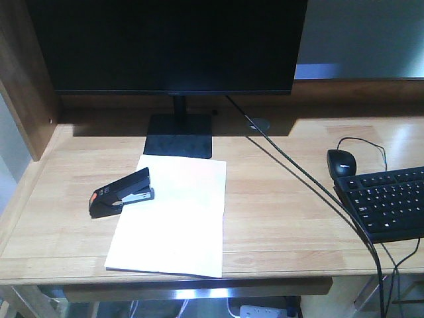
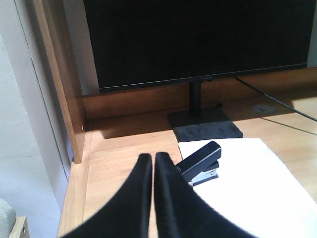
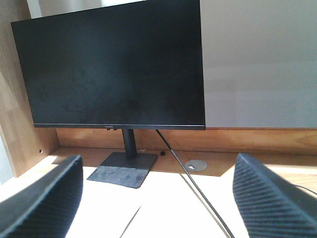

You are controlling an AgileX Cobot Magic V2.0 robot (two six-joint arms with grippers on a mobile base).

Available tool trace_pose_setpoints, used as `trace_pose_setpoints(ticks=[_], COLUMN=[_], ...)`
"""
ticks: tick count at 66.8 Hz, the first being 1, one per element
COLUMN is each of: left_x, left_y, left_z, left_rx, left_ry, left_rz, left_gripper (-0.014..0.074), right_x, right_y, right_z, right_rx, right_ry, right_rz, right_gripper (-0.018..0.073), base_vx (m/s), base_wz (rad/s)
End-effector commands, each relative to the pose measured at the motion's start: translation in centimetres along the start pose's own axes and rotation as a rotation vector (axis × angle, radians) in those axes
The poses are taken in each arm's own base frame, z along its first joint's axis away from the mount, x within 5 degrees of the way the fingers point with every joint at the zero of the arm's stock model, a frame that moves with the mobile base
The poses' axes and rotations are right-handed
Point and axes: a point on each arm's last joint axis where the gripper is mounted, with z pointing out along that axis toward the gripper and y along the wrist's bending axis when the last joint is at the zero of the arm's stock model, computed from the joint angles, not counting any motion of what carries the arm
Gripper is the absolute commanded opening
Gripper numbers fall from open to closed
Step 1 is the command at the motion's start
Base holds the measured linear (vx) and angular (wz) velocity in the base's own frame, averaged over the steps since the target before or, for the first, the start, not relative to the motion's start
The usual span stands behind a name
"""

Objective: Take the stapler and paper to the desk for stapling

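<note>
Your left hand [image 2: 151, 161] has its two black fingers pressed together with nothing between them, and it is held back in front of the desk, apart from everything. Your right hand [image 3: 158, 198] is spread wide and grips nothing; its two ribbed fingers frame the monitor [image 3: 114, 69] and its stand. From the left wrist view the stapler [image 2: 200, 162] lies at about three o'clock from the fingertips, well beyond them, its nose pointing toward the monitor base. In the front view the stapler [image 1: 122, 192] rests across the left edge of the paper [image 1: 172, 215], orange-red patch at its near-left end, front part over the sheet and tail on bare wood. Both things look already set down on the tabletop, so I judge the placing to be done. Spread the left fingers only if you must reposition; otherwise keep them closed. Whether the paper edge actually sits inside the stapler's mouth cannot be told. Keep the right hand away from the cable [image 1: 298, 179] running toward five o'clock.
</note>
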Motion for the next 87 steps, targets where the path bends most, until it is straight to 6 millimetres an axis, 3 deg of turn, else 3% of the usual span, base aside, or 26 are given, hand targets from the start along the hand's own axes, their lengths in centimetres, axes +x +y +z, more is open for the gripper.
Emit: trace_pose_setpoints(ticks=[1,9,16,25,34,87], left_x=[-1.38,-1.37,-1.37,-1.37,-1.37,-1.19], left_y=[0.21,0.21,0.21,0.21,0.21,0.21], left_z=[-0.14,-0.14,-0.14,-0.14,-0.14,-0.06], left_rx=[-0.021,-0.020,-0.020,-0.020,-0.020,-0.021], left_ry=[-0.092,-0.091,-0.091,-0.091,-0.091,-0.086], left_rz=[-0.019,-0.019,-0.019,-0.019,-0.019,-0.019], left_gripper=[-0.0007,-0.0007,-0.0007,-0.0007,-0.0007,-0.0007], right_x=[-1.22,-1.21,-1.11,-1.18,-1.22,-1.21], right_y=[0.36,0.29,0.21,0.28,0.31,0.31], right_z=[-0.01,-0.01,0.00,-0.01,-0.01,-0.01], right_rx=[-0.031,-0.023,-0.014,-0.022,-0.025,-0.025], right_ry=[-0.066,-0.065,-0.054,-0.062,-0.066,-0.065], right_rz=[-0.025,-0.043,-0.042,-0.037,-0.035,-0.035], right_gripper=[0.0578,0.0566,0.0496,0.0291,-0.0013,-0.0009], base_vx=[0.00,0.00,0.00,0.00,0.00,0.00], base_wz=[0.00,0.00,0.00,0.00,0.00,0.00])
